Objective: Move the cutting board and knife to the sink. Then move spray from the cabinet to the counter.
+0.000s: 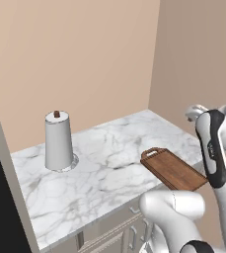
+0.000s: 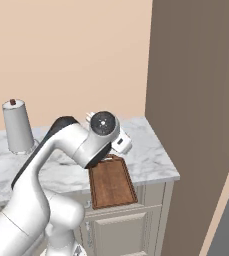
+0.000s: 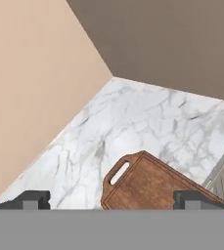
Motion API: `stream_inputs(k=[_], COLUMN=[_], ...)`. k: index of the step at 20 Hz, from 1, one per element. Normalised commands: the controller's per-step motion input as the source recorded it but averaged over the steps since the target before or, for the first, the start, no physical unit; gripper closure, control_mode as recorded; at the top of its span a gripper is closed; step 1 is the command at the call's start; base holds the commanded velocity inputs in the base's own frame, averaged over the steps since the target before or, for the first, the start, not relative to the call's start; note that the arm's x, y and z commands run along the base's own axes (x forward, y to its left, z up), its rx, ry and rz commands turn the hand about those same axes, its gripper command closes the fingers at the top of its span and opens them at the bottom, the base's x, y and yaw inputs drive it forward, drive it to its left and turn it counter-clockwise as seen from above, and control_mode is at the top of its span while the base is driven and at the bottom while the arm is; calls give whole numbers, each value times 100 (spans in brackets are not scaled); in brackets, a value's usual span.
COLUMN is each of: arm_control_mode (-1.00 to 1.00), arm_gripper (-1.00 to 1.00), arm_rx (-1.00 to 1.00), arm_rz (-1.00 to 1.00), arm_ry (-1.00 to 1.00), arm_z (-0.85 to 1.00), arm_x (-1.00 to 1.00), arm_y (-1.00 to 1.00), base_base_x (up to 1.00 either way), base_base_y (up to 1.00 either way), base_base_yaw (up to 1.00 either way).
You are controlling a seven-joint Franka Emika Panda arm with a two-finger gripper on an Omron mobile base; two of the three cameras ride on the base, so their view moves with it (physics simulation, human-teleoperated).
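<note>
The white arm rises from the base, bends at its elbow and reaches forward over the counter [image 1: 109,168], with the hand above the front part of the cutting board [image 1: 173,169]. In the hand view the gripper [image 3: 112,199] has its two dark fingertips [image 3: 33,199] set wide apart at the bottom edge, spread to the full, with nothing between them; the board's handle end lies in the gap below, not touched.

The cutting board rests on the white marble near the front edge, its near end overhanging the cream cabinet fronts [image 2: 121,227] in the right base view. Its curved handle points toward the back wall. In the left base view the arm's forearm hides the board's right corner, and the hand itself is largely cut off by the wrist. In the right base view the wrist covers the board's handle end.

A white paper-towel roll [image 1: 58,141] stands upright on its holder well to the left of the board, seen in both base views. The right base view shows a tall brown panel [image 2: 196,100] beside the counter's right end
</note>
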Motion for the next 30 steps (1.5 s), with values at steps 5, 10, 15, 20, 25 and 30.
stream_inputs(k=[5, 10, 15, 20, 25, 30], arm_control_mode=[-100, -100, -100, -100, -100, -100], arm_gripper=[-100, -100, -100, -100, -100, -100], arm_rx=[21, 14, 17, 15, 26, 28], arm_rz=[-1, 0, 0, 0, 0, 0], arm_ry=[0, 0, -1, -8, -4, -5], arm_z=[0, -13, -27, -23, -23, -14], arm_x=[-48, -49, -56, -51, -30, -9], arm_y=[-1, -5, -17, -16, -23, -20], base_base_x=[0, 0, 0, 0, 0, 0], base_base_y=[0, 0, 0, 0, 0, 0], base_base_yaw=[0, 0, 0, 0, 0, 0])
